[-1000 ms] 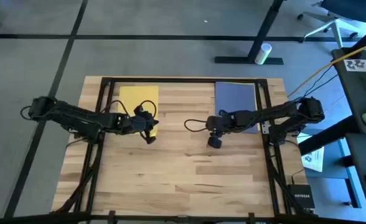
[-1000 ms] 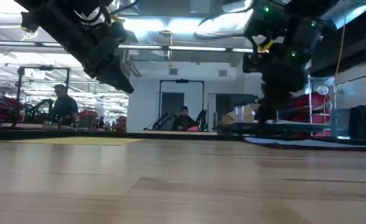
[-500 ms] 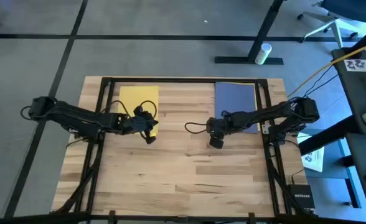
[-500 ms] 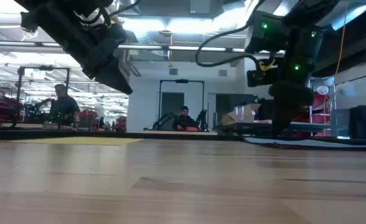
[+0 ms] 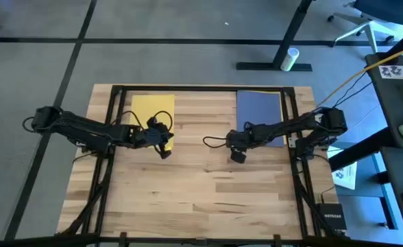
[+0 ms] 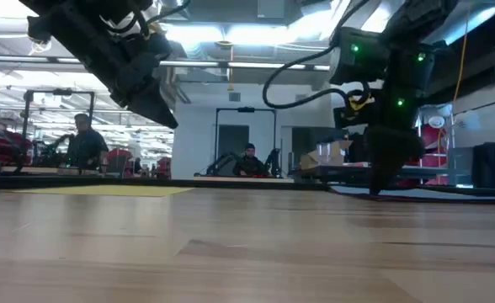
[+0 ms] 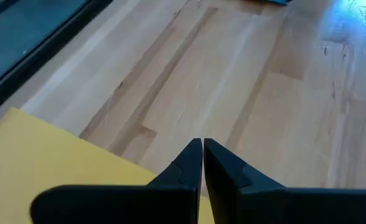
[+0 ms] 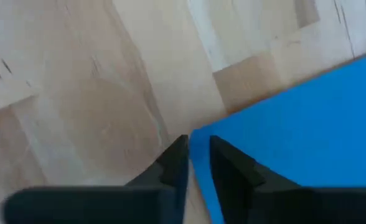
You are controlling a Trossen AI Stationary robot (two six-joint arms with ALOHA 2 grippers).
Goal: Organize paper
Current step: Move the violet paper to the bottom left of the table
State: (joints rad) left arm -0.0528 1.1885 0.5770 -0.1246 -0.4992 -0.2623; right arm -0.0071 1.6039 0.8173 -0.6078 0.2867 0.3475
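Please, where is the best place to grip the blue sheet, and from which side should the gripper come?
Probably its near-left corner. The blue sheet lies flat on the table, so only an edge offers a grip. The right gripper is already at that corner, fingers slightly apart astride the sheet's edge. Coming low from the table's middle lets one finger slip under. The left gripper sits shut at the yellow sheet.

Wooden table [image 5: 201,185] of pale butcher-block planks sitting inside a dark frame, yellow sheet [image 5: 151,110] lying flat at its far left, blue sheet [image 5: 260,110] lying flat at its far right, bare planks stretching between them.
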